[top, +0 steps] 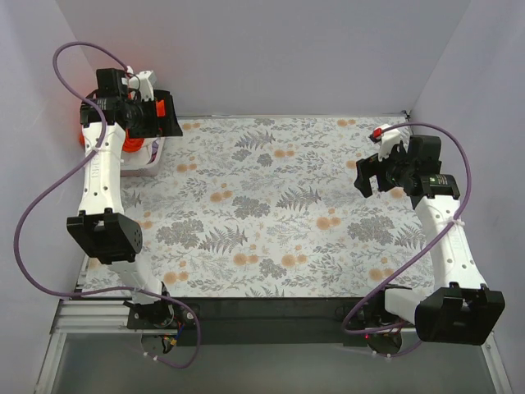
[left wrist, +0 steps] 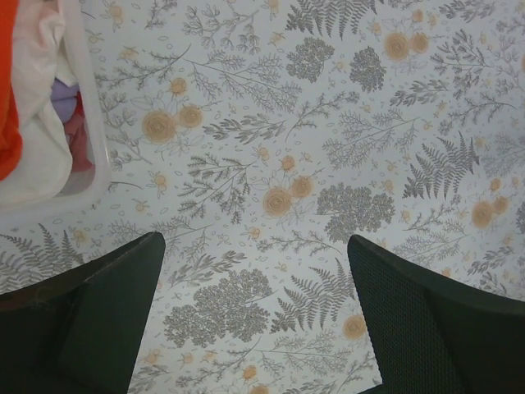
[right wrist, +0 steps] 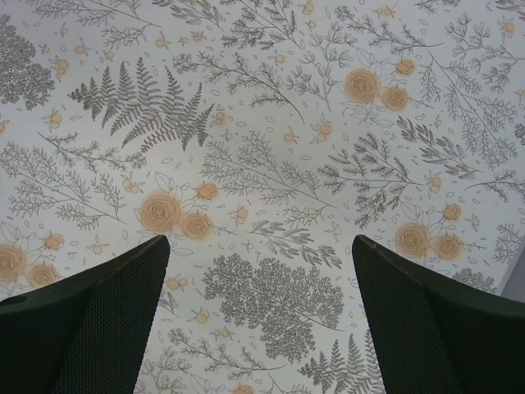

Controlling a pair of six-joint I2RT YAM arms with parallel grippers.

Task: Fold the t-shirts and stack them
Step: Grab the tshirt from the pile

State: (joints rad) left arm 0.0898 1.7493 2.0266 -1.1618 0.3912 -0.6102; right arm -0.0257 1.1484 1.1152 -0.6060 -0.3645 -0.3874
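The t-shirts lie bunched in a white bin (left wrist: 92, 135) at the table's far left corner. The left wrist view shows a bright orange-red t-shirt (left wrist: 6, 98) beside a white t-shirt (left wrist: 37, 139). From above only bits of orange, white and purple cloth (top: 131, 146) and the bin's rim (top: 146, 167) show under the left arm. My left gripper (top: 168, 116) hangs open just right of the bin, over the floral cloth, with nothing between its fingers (left wrist: 254, 246). My right gripper (top: 373, 168) hovers open and holding nothing over the right side of the table (right wrist: 258, 244).
A grey-and-orange floral cloth (top: 271, 205) covers the whole tabletop. Pale walls close in the back and both sides. A small red part (top: 377, 131) sits near the far right edge. Purple cables loop off both arms.
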